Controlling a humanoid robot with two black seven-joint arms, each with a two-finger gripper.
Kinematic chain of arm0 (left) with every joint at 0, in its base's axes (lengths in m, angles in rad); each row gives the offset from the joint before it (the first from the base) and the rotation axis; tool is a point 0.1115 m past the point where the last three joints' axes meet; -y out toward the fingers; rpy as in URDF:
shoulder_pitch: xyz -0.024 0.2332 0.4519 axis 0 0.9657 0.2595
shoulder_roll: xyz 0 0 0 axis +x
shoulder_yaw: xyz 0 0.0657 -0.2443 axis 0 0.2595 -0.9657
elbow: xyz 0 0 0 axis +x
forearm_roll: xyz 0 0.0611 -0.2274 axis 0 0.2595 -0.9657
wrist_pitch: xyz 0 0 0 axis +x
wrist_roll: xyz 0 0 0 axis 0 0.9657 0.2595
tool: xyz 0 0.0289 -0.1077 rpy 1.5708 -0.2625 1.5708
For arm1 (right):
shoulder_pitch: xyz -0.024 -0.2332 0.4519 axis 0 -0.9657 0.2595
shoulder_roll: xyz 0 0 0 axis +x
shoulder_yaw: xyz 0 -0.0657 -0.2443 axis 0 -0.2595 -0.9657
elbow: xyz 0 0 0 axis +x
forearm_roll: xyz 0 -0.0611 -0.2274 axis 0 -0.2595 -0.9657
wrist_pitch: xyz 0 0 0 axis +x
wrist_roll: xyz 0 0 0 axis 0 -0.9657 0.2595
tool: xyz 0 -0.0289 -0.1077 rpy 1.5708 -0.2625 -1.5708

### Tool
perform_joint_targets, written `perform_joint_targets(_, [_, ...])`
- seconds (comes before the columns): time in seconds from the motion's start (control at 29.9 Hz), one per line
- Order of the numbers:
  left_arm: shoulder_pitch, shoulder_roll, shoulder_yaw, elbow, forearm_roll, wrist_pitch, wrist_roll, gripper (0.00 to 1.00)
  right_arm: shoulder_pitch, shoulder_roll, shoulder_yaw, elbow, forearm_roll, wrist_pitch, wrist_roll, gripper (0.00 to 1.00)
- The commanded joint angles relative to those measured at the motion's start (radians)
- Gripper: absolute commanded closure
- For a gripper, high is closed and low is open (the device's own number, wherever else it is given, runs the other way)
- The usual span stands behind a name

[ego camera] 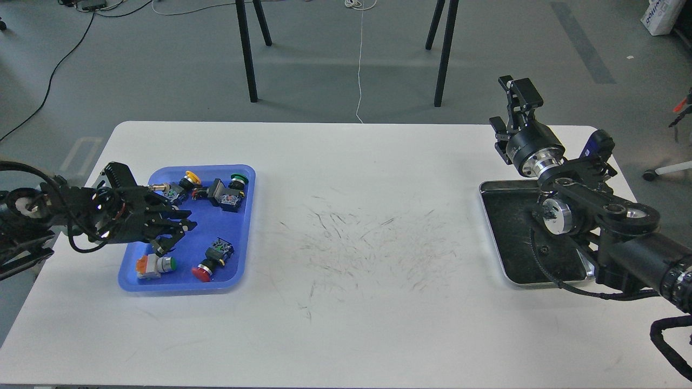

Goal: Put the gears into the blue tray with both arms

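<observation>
At left of frame, the left black two-finger gripper (172, 233) hovers over the shallow bright-blue plastic tray (246, 227), jaws nearly closed, holding nothing. Five coloured push-button switches (212, 260) lie inside. At upper right, the right gripper (511, 105) rises above the shiny steel tray (500, 237), jaws parted, empty.

left gripper (172, 233) nearly closed over blue tray (246, 227) | switches in tray | right gripper (513, 105) raised beyond steel tray (494, 216)
</observation>
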Motion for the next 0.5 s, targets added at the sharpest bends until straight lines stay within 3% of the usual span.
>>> perform_joint_targets(0.0, [0.001,0.001,0.003,0.005,0.005,0.0,0.0,0.76,-0.007,-0.001,0.002,0.0,0.0,-0.001,0.0,0.01])
perform_joint_targets(0.47, [0.015,0.001,0.015,0.029,0.025,0.0,0.0,0.71,-0.013,-0.011,0.002,0.003,0.0,-0.004,0.0,0.01])
